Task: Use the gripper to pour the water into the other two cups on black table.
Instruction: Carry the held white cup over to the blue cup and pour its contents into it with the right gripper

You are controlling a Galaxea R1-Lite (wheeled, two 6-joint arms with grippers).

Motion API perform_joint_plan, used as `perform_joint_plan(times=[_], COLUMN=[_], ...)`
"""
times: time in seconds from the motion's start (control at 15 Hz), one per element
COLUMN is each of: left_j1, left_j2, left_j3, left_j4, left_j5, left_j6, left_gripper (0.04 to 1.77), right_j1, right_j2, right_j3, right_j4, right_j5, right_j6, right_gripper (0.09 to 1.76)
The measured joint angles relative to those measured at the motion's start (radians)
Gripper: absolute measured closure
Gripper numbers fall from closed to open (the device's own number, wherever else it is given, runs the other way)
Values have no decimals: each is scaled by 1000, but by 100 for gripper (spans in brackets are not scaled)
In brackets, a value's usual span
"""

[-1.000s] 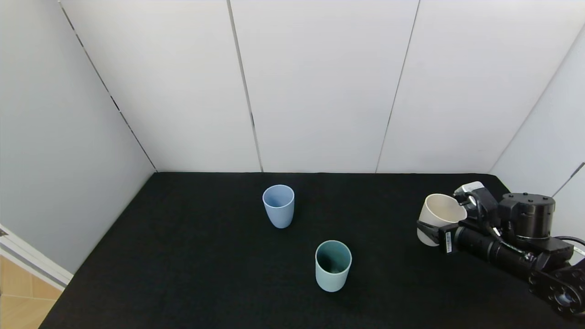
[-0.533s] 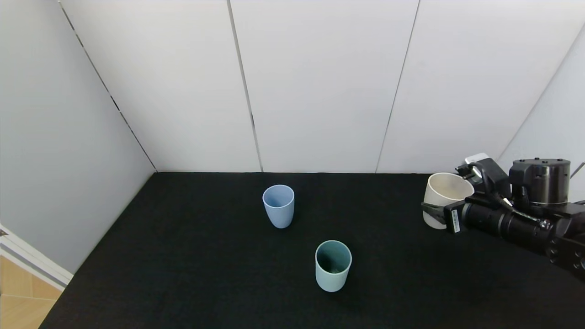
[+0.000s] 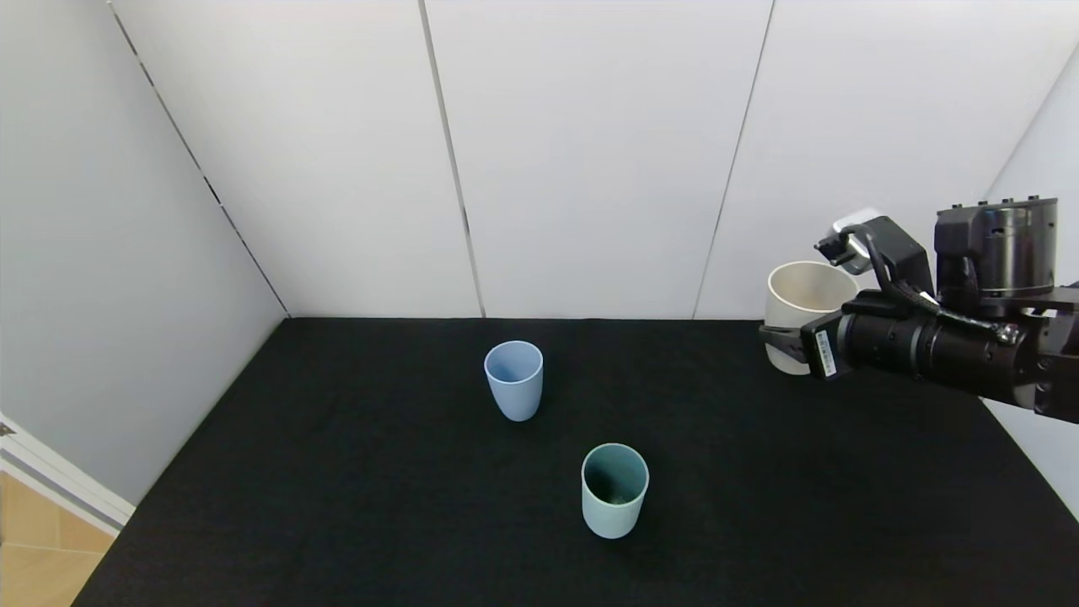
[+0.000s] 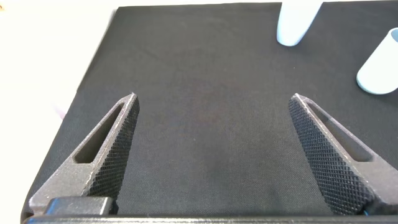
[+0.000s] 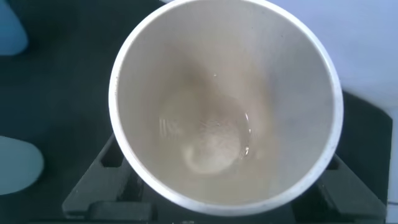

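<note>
My right gripper (image 3: 788,335) is shut on the cream cup (image 3: 801,308) and holds it upright in the air above the right back part of the black table (image 3: 379,472). In the right wrist view the cream cup (image 5: 224,106) fills the picture, with a little water (image 5: 214,143) at its bottom. The pale blue cup (image 3: 514,379) stands upright near the table's middle. The mint green cup (image 3: 614,491) stands upright nearer to me and a little to the right. Both are well to the left of the held cup. My left gripper (image 4: 214,99) is open over bare table, holding nothing.
White wall panels (image 3: 590,160) close the table at the back and on both sides. At the bottom left, beyond the table's left edge, a strip of wooden floor (image 3: 34,548) shows. The left wrist view shows both standing cups far off.
My right gripper has lifted the cream cup from the table and carried it upward and slightly left. The blue and mint cups have not moved.
</note>
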Motion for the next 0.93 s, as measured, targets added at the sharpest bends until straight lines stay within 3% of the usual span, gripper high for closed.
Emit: perform_joint_plan(times=[0.93], left_j1=[-2], left_j2=[0], left_j3=[0], left_j4=[0], left_j5=[0], left_j6=[0], left_gripper=[9], right_j1=[320], right_j2=[257], right_j3=[-446], right_j4=[185], right_j5=[-287], right_j6=[6], right_gripper=[58])
